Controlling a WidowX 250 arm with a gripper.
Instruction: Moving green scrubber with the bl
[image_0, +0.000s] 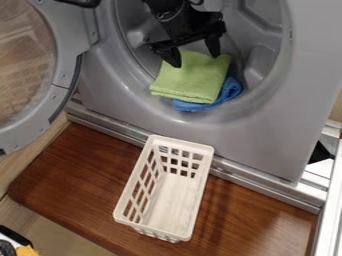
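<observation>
Hangs from the top edge of the view into the opening of the washer (280, 120), ending in a black gripper (195, 60). Spreads both fingers wide, with a broad gap between the tips, and has hold of nothing. Points them down at the upper part of the green cloth (190, 80), one tip in front of its upper left corner, the other by its upper right corner. Leaves most of the cloth beyond the tips, toward the bottom of the view. Cannot tell contact from a slight gap there.

As for the green cloth, lies folded and a little slanted at the lower lip of the opening, on top of a bunched blue cloth (230, 90), seen at the lower edge and to the right.

To the left, with the round door (63, 80) swung open. In front of the washer, on a brown board (257, 210), with a white basket (175, 200) standing upright, below both cloths in the view.
</observation>
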